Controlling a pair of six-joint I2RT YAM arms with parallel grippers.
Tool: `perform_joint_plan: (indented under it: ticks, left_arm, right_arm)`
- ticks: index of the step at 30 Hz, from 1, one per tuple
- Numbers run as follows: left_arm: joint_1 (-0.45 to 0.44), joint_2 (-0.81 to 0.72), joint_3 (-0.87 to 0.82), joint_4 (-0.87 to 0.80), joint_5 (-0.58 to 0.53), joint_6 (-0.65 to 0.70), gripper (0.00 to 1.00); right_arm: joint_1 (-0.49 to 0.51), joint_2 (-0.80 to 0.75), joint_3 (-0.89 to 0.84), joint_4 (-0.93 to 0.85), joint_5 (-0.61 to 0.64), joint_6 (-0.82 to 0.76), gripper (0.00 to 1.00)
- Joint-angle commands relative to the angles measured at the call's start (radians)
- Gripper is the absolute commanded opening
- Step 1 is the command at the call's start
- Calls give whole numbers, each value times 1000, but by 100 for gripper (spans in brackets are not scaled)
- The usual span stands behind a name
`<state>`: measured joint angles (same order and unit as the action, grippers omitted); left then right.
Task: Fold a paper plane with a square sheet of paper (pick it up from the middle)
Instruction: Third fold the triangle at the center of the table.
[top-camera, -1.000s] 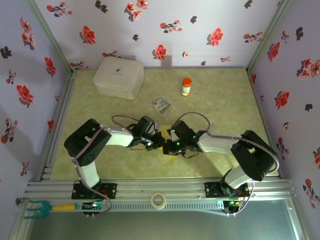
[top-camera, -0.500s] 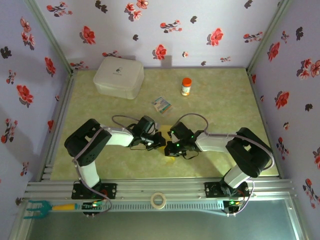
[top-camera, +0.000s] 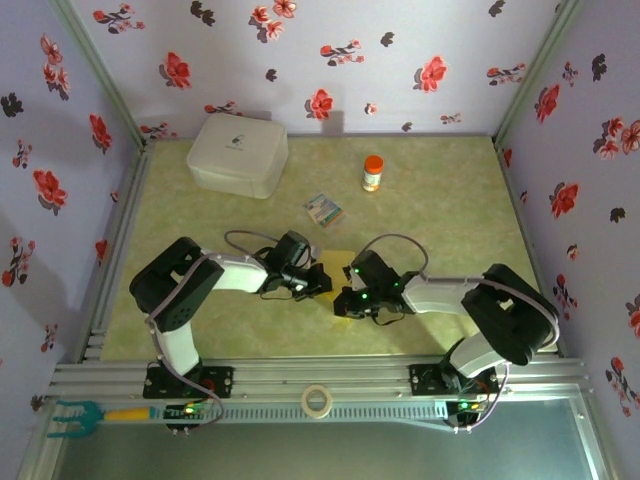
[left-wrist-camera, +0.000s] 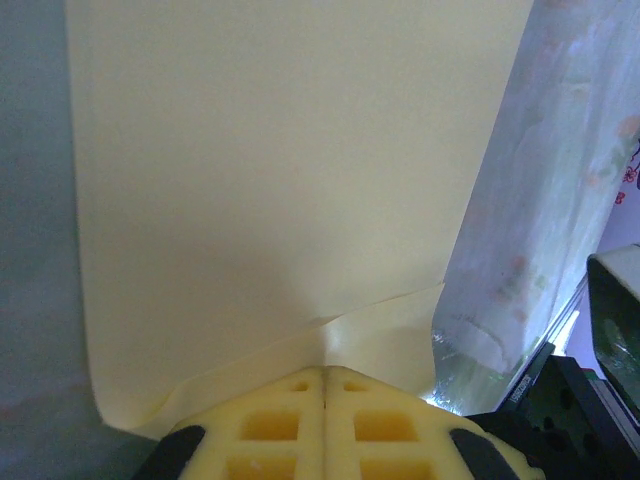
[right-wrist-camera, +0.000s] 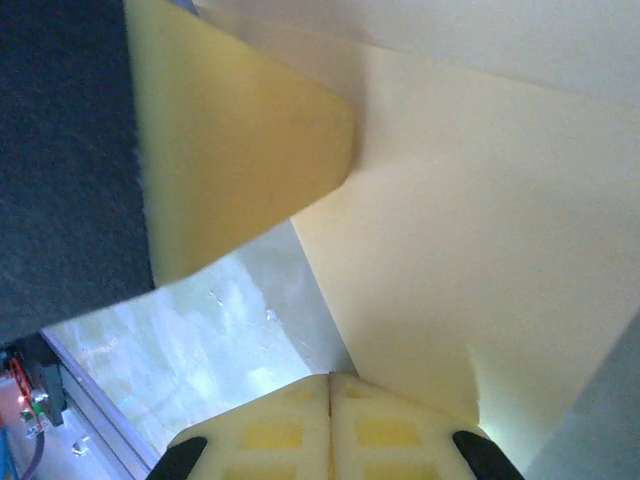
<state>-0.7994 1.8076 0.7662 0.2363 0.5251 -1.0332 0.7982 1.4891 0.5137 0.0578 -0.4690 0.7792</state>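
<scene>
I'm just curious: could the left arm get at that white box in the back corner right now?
Probably not at once: the left gripper is shut on the yellow paper, shared with the right gripper. Nothing stands between it and the white box.

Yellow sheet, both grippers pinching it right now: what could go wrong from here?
1. The left gripper and right gripper both look shut on the yellow sheet, close together on the table; pulling them apart could tear it.
2. The sheet puckers right at the left gripper, so a stray crease may set there and spoil the fold line.
</scene>
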Motion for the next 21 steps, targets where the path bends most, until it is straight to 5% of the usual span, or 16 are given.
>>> perform_joint_plan:
  ticks: [1, 12, 17, 21]
  left_arm:
    - [1, 58, -15, -80, -39, 20, 0]
    - [2, 56, -15, -78, -39, 19, 0]
    - [2, 51, -15, -78, -38, 22, 0]
    - [2, 51, -11, -80, -38, 24, 0]
  right_arm:
    - [-7, -24, -60, -9, -18, 48, 8]
    - [-7, -196, -221, 51, -23, 170, 9]
    - [-20, -348, -142, -56, 20, 150, 10]
    - [-51, -306, -66, -103, 43, 96, 9]
